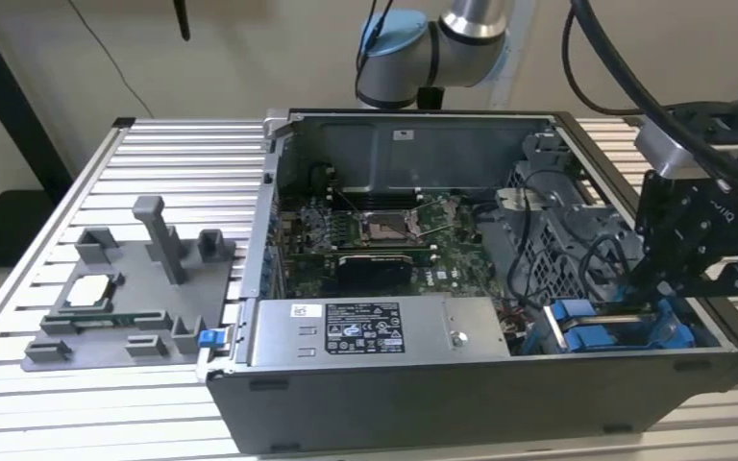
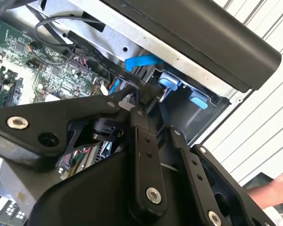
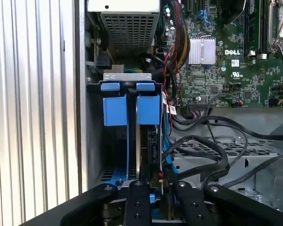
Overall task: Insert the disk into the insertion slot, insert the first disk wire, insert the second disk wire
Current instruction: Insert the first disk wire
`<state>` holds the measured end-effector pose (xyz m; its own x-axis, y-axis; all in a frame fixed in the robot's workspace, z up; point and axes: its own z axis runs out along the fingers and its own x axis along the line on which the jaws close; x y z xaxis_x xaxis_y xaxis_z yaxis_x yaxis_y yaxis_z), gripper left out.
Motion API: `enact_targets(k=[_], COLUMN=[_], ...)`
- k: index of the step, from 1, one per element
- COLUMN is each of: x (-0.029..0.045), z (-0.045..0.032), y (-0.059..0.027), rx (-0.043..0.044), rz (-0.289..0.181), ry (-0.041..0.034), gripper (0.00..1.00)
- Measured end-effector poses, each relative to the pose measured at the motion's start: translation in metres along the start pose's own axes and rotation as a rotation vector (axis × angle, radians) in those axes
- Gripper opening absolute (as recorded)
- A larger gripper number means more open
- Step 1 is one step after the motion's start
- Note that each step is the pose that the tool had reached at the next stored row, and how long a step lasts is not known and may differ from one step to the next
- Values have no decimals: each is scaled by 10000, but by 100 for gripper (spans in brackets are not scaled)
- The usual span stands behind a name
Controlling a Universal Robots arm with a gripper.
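Note:
The insertion slot point(image 1: 606, 331) is the dark bay with blue rails in the case corner at the exterior view's right. In the first wrist view its two blue tabs point(image 3: 131, 109) stand side by side, and I cannot make out the disk's grey body between them. My gripper point(image 1: 661, 288) reaches down into this bay. In both wrist views its black fingers point(image 3: 134, 197) close on the black connector of a disk wire point(image 3: 153, 146). The flat black wire point(image 2: 99, 52) runs from the board side to the gripper point(image 2: 146, 101).
A grey power-supply box point(image 1: 369, 331) lies along the case front, with the motherboard and its processor socket point(image 1: 382, 228) behind it. Black cables point(image 3: 212, 150) loop beside the bay. A grey fixture point(image 1: 126, 298) sits on the slatted table. A hand point(image 2: 273, 190) is near the case.

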<state>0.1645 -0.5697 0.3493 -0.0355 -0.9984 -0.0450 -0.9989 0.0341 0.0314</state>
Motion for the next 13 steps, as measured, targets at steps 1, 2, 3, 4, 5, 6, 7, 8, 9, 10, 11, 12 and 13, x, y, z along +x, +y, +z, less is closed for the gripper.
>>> enact_targets(k=[1, 2, 3, 4, 5, 6, 7, 8, 9, 10, 11, 12, 13], x=[-1, -2, -3, -4, -6, -9, -12, -15, -16, -16, -16, -16, -17], z=[-21, -44, -70, -99, -132, -165, -194, -228, -247, -250, -249, -248, -249], y=[1, 2, 2, 3, 4, 5, 7, 8, 8, 8, 8, 8, 9], rx=[0, 0, 0, 0, 0, 0, 0, 0, 0, 0, 0, 0, -3], rz=[0, 0, 0, 1, 0, 0, 1, 1, -1, -1, -1, -1, 0], ry=[0, -1, 0, 0, 0, 0, 0, 0, 0, 0, 2, 16, 52], gripper=[100, 100, 100, 100, 100, 100, 100, 100, 100, 100, 100, 100, 100])
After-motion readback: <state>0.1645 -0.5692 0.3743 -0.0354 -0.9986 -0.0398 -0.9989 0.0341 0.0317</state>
